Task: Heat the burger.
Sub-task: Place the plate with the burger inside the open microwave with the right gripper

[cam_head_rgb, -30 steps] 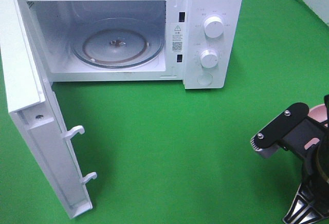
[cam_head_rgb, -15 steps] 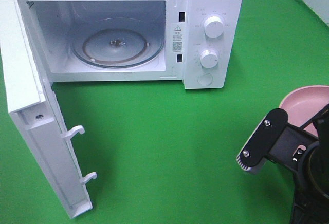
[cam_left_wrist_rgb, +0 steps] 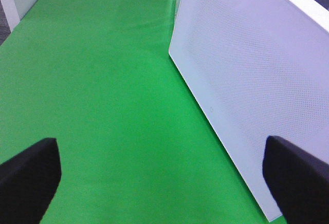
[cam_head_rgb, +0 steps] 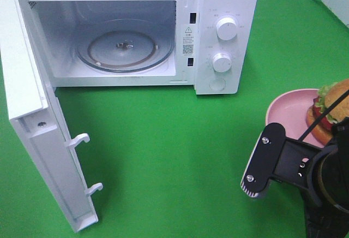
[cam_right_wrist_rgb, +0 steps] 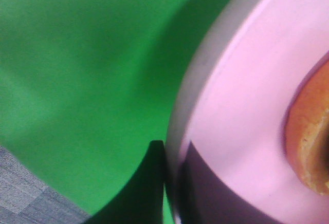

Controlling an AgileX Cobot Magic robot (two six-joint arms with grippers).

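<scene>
The burger (cam_head_rgb: 330, 111), with orange-brown bun, green lettuce and a red layer, sits on a round pink plate (cam_head_rgb: 286, 112) at the right edge of the exterior view. My right arm (cam_head_rgb: 297, 167) is beside the plate. In the right wrist view the right gripper (cam_right_wrist_rgb: 172, 185) is shut on the plate's rim (cam_right_wrist_rgb: 231, 106), with the bun's edge (cam_right_wrist_rgb: 308, 136) showing. The white microwave (cam_head_rgb: 223, 9) stands at the back with its door (cam_head_rgb: 38, 129) swung open and its glass turntable (cam_head_rgb: 124, 49) bare. My left gripper (cam_left_wrist_rgb: 164, 183) is open, with dark fingertips (cam_left_wrist_rgb: 28, 178) wide apart beside the door (cam_left_wrist_rgb: 257, 80).
Green cloth (cam_head_rgb: 180, 156) covers the table between the microwave and the plate. The open door juts toward the front left, with two latch hooks (cam_head_rgb: 82, 140) on its edge. Two knobs (cam_head_rgb: 226, 29) and a button are on the microwave's right panel.
The right arm has moved left into view with the pink plate. The plate has come further into view and the burger on it now shows. The microwave has not moved.
</scene>
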